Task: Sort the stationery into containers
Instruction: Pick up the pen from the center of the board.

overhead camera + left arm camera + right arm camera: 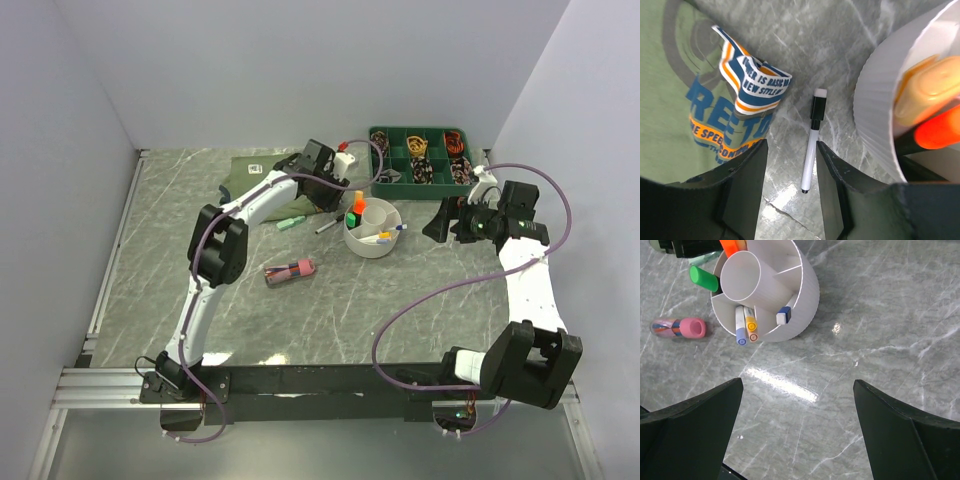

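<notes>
Shirt (665,75) and tub (875,110) flank the pen (812,142) between the left gripper's (791,160) parted, empty jaws; right gripper (797,390) gapes empty.

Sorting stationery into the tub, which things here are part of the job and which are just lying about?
Job: white tub, black-capped white pen, pink-capped tube of coloured pencils, green marker on the table, pens in the tub.
Lying about: folded green shirt, dark green tray.

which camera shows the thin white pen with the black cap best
Left wrist: the thin white pen with black cap lies whole between the left fingers. Top external shows a tiny sliver; right wrist misses it.
</notes>
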You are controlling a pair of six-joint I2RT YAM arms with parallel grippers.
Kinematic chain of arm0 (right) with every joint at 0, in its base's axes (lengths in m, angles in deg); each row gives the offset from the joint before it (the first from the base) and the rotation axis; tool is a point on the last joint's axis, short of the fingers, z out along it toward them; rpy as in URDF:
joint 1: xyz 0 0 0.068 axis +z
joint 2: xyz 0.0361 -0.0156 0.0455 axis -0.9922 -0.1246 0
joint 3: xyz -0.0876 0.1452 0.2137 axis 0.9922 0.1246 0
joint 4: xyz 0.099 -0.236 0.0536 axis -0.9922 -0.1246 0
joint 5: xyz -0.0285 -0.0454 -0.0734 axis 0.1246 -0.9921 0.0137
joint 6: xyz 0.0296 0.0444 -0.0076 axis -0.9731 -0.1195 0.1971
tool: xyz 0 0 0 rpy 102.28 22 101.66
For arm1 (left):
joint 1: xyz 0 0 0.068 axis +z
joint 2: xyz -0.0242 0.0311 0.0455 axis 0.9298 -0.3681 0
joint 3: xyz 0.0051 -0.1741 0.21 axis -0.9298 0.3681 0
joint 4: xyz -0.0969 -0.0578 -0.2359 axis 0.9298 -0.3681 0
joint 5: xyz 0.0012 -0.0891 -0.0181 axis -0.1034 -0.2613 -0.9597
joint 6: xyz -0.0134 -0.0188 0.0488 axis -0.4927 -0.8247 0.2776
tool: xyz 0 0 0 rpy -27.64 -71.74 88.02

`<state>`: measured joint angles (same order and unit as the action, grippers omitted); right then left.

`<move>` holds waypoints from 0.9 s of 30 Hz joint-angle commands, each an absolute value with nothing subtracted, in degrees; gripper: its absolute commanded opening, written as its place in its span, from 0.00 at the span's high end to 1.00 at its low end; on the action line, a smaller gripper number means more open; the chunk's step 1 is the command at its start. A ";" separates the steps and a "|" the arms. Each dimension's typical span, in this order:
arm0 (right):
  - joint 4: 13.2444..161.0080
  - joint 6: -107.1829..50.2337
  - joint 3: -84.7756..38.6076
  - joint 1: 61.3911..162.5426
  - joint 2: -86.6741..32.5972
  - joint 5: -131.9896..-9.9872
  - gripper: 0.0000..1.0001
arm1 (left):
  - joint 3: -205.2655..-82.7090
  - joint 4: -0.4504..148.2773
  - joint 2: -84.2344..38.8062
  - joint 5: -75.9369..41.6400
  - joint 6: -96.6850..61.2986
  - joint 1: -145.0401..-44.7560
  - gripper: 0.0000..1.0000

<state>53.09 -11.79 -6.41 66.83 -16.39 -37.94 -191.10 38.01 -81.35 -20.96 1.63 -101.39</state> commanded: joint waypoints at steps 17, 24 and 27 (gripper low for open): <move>54.76 -12.26 -8.18 66.41 -16.18 -38.73 0.00 | -201.71 31.03 -90.12 -19.52 3.82 -103.73 0.53; 54.85 -12.17 -8.01 66.41 -16.36 -38.99 0.00 | -201.11 30.76 -91.62 -18.12 2.85 -104.17 0.53; 55.11 -12.34 -7.66 66.40 -16.36 -38.99 0.00 | -200.84 31.12 -92.06 -17.50 3.02 -104.26 0.54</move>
<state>53.13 -11.79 -6.41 66.83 -16.41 -38.71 -199.65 31.74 -91.27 -18.80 3.19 -103.82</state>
